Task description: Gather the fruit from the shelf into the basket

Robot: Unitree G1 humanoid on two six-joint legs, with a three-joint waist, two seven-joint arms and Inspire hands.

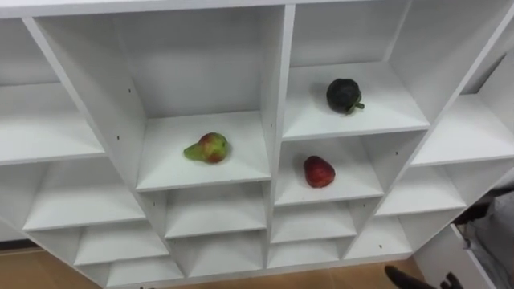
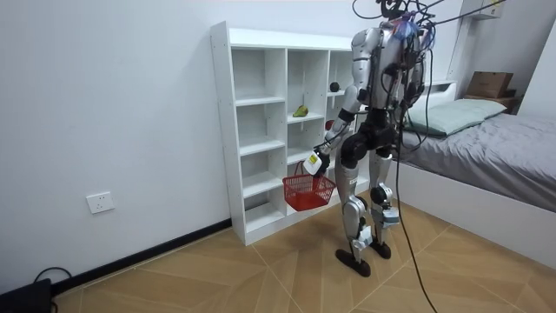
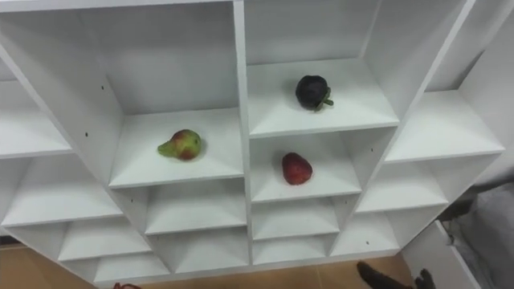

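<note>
A white shelf unit (image 1: 273,120) fills the eye views. A green-red pear (image 1: 209,148) lies in a middle compartment. To its right a red fruit (image 1: 319,171) sits one level lower, and a dark round fruit (image 1: 344,95) with a green stem lies on the shelf above that. Dark fingers of my right hand (image 1: 399,278) rise at the bottom right, spread and holding nothing, well below the fruits. In the room view I stand facing the shelf unit (image 2: 261,130). My left hand (image 2: 317,163) is curled on the handle of a red wire basket (image 2: 308,191) hanging at thigh height.
Many other compartments are bare. A bed (image 2: 495,148) with grey covers stands close to my right at the room view's right, and its edge (image 1: 490,233) shows at the eye view's lower right. Wooden floor (image 2: 261,269) lies under me.
</note>
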